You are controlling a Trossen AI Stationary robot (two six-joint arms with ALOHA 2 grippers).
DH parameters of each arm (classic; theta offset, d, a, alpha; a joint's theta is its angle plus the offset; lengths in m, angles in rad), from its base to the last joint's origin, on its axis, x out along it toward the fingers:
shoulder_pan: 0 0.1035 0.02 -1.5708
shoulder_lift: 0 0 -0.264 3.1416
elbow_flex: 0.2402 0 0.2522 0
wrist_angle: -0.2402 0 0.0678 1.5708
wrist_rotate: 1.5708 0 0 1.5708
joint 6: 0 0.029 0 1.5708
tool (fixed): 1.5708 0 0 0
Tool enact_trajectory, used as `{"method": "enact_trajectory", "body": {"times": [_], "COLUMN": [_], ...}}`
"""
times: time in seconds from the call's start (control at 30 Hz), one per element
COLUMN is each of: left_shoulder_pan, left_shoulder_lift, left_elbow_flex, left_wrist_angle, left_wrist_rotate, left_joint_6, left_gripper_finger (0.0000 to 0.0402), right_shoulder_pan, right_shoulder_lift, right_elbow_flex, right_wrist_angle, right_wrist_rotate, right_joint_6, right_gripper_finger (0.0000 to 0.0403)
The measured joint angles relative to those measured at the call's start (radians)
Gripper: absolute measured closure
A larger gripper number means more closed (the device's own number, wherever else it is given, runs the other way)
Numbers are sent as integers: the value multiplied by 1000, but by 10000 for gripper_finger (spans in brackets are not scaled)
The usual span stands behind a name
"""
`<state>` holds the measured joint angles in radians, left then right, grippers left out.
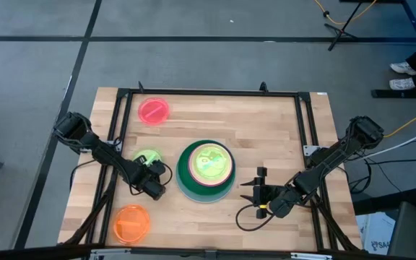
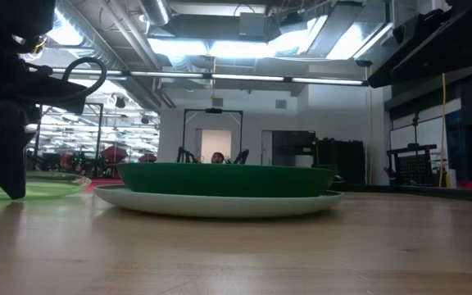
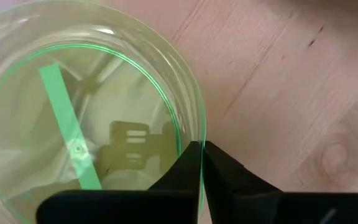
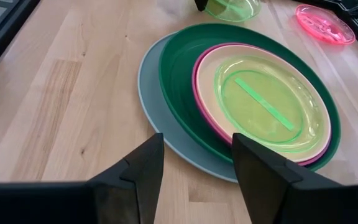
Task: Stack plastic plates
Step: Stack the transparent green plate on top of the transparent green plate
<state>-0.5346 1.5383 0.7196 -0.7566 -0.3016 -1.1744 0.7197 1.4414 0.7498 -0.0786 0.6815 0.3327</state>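
Wooden table [image 1: 280, 137] carries everything; I'm using the plate stack [image 1: 206, 170] as reference. From the bottom up I see a light blue plate [image 4: 160, 109], dark green plate [image 4: 182, 68], magenta plate [image 4: 199, 93], peach plate [image 4: 211, 68] and a lime green plate [image 4: 269, 99] on top. Left gripper [image 1: 155, 180] sits just left of the stack, fingers [image 3: 185, 171] pressed together on the rim of a second lime green plate [image 3: 73, 124] that lies on the wood there. Right gripper [image 1: 257, 189] is just right of the stack, fingers [image 4: 145, 165] spread, nothing between them. Pink-red plate [image 1: 153, 111] lies beyond the stack to the left. Orange plate [image 1: 131, 223] lies on the stack's near-left side, apart from it.
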Motion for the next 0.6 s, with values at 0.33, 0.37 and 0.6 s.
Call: {"method": "enact_trajectory", "body": {"times": [0.33, 0.37, 0.6], "left_shoulder_pan": [-16, -18, -42], "left_shoulder_lift": [-7, -7, -8], "left_elbow_flex": [59, 72, 180], "left_wrist_angle": [-75, -89, -204], "left_wrist_rotate": [-36, -47, -99], "left_joint_6": [-1, -1, 4], "left_gripper_finger": [399, 400, 399], "right_shoulder_pan": [0, 0, 0], "right_shoulder_lift": [0, 0, 0], "right_elbow_flex": [0, 0, 0], "right_wrist_angle": [2, 2, 2], "right_wrist_rotate": [0, 0, 0], "right_joint_6": [0, 0, 0], "right_gripper_finger": [221, 221, 221]}}
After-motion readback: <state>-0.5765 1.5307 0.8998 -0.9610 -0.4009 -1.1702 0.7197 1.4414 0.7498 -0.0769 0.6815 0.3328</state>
